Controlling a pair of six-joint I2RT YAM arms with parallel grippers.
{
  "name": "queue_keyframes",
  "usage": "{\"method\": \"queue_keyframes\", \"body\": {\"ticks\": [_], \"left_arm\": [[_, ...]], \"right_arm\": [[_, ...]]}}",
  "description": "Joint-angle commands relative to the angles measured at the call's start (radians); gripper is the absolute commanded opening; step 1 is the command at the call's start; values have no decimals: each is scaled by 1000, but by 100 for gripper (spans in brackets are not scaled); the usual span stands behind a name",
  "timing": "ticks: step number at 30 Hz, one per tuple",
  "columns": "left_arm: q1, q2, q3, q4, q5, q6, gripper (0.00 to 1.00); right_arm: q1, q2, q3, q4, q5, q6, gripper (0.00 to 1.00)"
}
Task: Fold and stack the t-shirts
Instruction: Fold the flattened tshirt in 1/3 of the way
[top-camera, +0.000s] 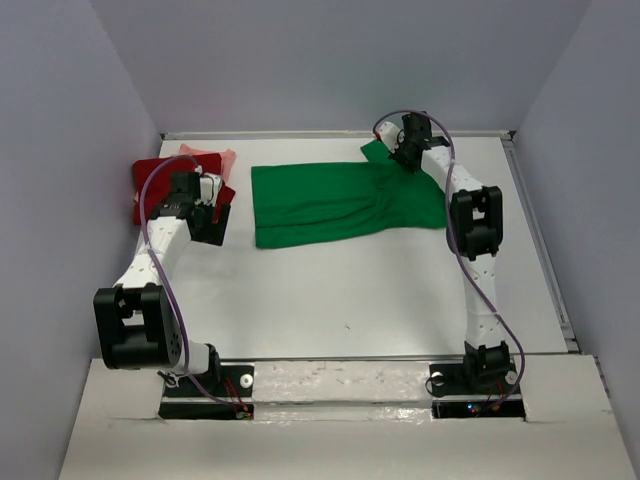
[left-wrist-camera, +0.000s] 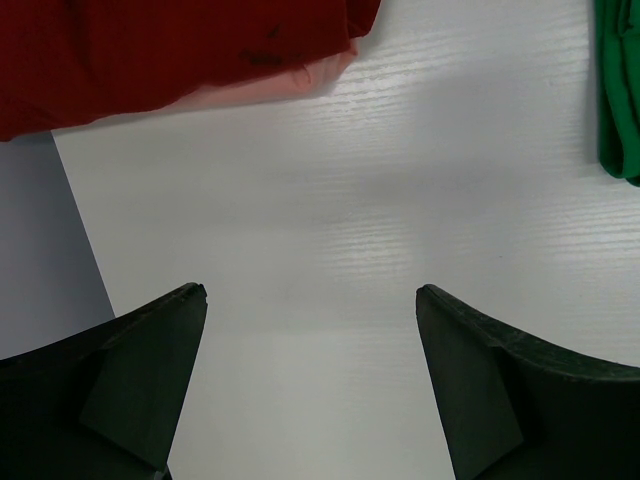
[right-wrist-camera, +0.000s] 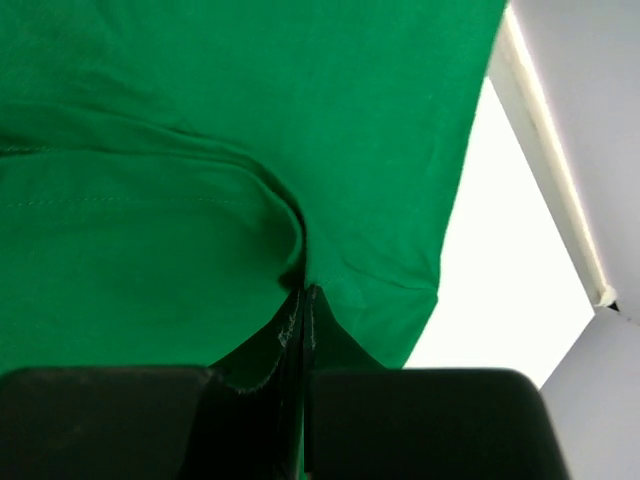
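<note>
A bright green t-shirt (top-camera: 330, 200) lies spread across the back of the table, partly folded. My right gripper (top-camera: 405, 150) is at its far right corner, shut on a pinch of the green cloth (right-wrist-camera: 150, 200); the closed fingertips (right-wrist-camera: 303, 292) have fabric bunched between them. At the far left a dark red t-shirt (top-camera: 150, 180) lies on top of a pale salmon-pink t-shirt (top-camera: 215, 158). My left gripper (top-camera: 212, 228) hovers just to the right of that pile, open (left-wrist-camera: 310, 292) over bare table, holding nothing. Its view shows the red shirt (left-wrist-camera: 150, 50), the pink edge (left-wrist-camera: 290, 82) and the green shirt's edge (left-wrist-camera: 620, 90).
The white table (top-camera: 350, 290) is boxed in by grey walls on the left, back and right. A raised white rim (right-wrist-camera: 560, 190) runs along the table's edge close to the right gripper. The left wall (left-wrist-camera: 40, 240) is near the left gripper.
</note>
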Motion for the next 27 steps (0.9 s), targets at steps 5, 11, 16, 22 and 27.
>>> {"method": "queue_keyframes", "body": {"ticks": [5, 11, 16, 22, 27], "left_arm": [[5, 8, 21, -15, 6, 4, 99], [7, 5, 16, -15, 7, 4, 99], [7, -2, 5, -13, 4, 5, 99], [7, 7, 8, -13, 3, 7, 99], [5, 22, 14, -15, 7, 7, 99]], "right_arm": [[-6, 17, 65, 99, 45, -17, 0], [-6, 37, 64, 170, 89, -28, 0], [-6, 62, 59, 219, 121, -52, 0], [-6, 91, 30, 291, 146, -60, 0], [-6, 124, 55, 326, 183, -57, 30]]}}
